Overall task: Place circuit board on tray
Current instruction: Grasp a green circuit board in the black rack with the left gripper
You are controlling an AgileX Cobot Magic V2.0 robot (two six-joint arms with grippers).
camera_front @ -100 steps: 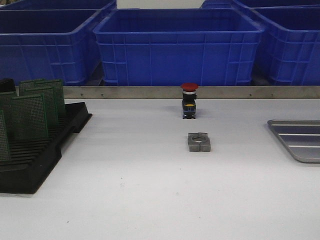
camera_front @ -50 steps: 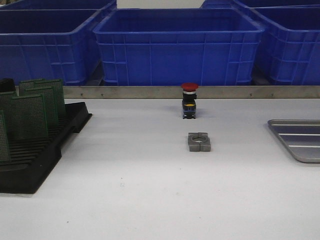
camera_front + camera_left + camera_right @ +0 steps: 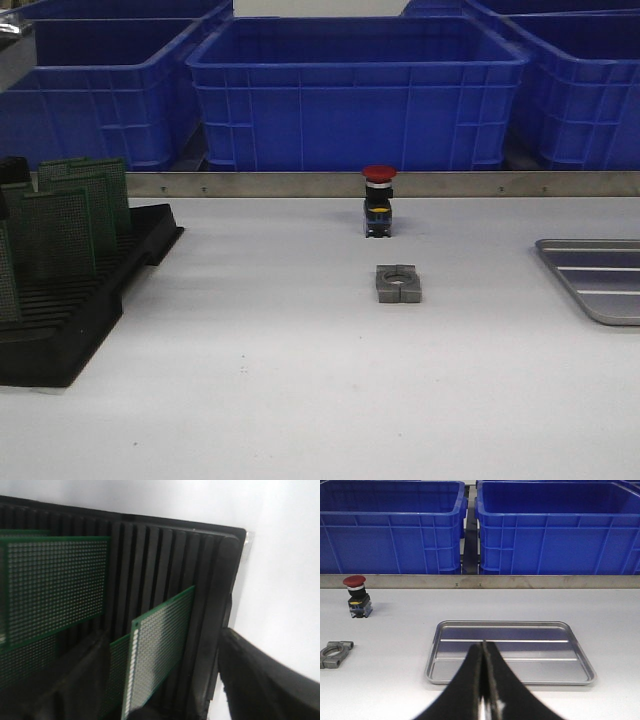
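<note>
Several green perforated circuit boards (image 3: 75,210) stand upright in the black slotted rack (image 3: 90,310) at the table's left. In the left wrist view my left gripper (image 3: 165,690) is open over the rack's end (image 3: 200,580). Its black fingers (image 3: 265,680) stand on either side of one tilted circuit board (image 3: 160,645), and I see no contact. The silvery ribbed tray (image 3: 600,280) lies at the table's right edge, empty. In the right wrist view my right gripper (image 3: 483,652) is shut and empty, just short of the tray's near rim (image 3: 510,682). Neither gripper shows clearly in the front view.
A red-capped push button (image 3: 378,200) stands at the middle back, with a grey metal clamp block (image 3: 398,284) in front of it. Blue plastic crates (image 3: 350,90) line the back behind a metal rail (image 3: 300,184).
The front view barely differs. A small grey shape has come into its top left corner. The boards, button, clamp and tray have not moved.
</note>
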